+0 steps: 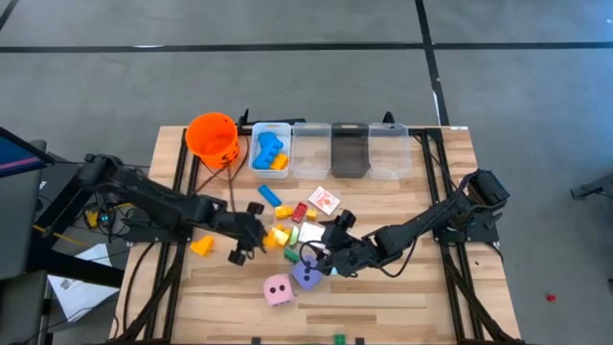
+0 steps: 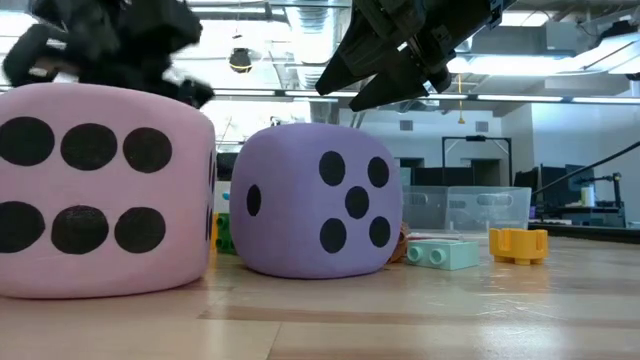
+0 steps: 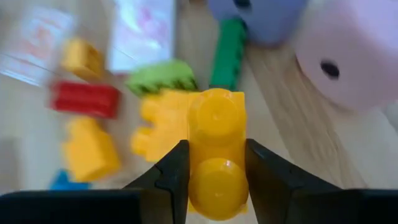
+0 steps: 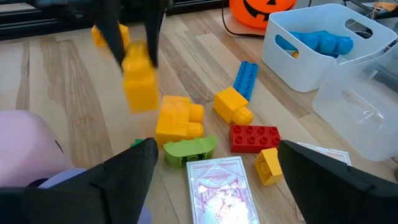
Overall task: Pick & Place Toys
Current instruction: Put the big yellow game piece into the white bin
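A yellow block is pinched between the left gripper's fingers, apparently lifted above the worktop's toy pile, and could be dropped if clipped by the nearby open, empty right gripper.

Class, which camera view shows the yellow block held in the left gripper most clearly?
The left wrist view: the yellow block fills the middle, clamped between the left gripper fingers. The right wrist view shows it blurred, lifted above the table. The high view shows only a small yellow patch. The low view hides it.
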Robot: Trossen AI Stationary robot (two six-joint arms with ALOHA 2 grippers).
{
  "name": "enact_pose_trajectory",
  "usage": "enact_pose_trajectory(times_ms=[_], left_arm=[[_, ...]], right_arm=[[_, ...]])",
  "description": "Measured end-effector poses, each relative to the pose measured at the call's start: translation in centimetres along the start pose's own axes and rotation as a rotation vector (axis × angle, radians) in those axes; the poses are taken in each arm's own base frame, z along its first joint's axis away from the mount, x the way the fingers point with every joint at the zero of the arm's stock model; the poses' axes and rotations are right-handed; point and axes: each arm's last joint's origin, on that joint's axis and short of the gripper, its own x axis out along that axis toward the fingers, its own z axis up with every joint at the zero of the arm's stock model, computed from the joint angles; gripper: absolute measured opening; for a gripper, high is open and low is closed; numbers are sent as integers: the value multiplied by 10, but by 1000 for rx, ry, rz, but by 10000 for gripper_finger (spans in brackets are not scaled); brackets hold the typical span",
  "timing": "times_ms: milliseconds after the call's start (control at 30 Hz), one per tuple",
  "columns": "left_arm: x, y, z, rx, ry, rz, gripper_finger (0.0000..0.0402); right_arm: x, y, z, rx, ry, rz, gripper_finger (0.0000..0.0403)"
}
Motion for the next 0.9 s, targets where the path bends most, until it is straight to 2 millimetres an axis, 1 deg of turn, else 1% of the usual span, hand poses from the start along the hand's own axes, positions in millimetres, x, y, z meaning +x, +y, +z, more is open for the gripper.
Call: enact_pose_trajectory(times_ms=[133,167,267,367,467,567,667,800,900], left_arm=[[-27,9,6,-20,-102,171,111],[-33,13,6,-27,-119,228,103],[-48,25,9,-46,-173,441,103],[-60,44,15,-101,-221,703,103],[-68,68,19,-136,-249,876,103],[-71,94,17,-187,-279,942,103],[-68,118,6,-222,-245,955,103],[-58,146,-14,-276,-136,976,103],[-49,163,-27,-304,-93,951,104]], right_arm=[[0,0,0,0,0,0,331],[0,0,0,0,0,0,331],[0,0,0,0,0,0,331],[1,-1,0,2,-1,-2,331],[1,-1,1,2,-1,-3,331],[1,-1,1,2,-1,-3,331],[1,-1,1,3,-2,-2,331],[1,-1,1,3,-2,-2,331],[1,-1,1,4,-2,-2,331]])
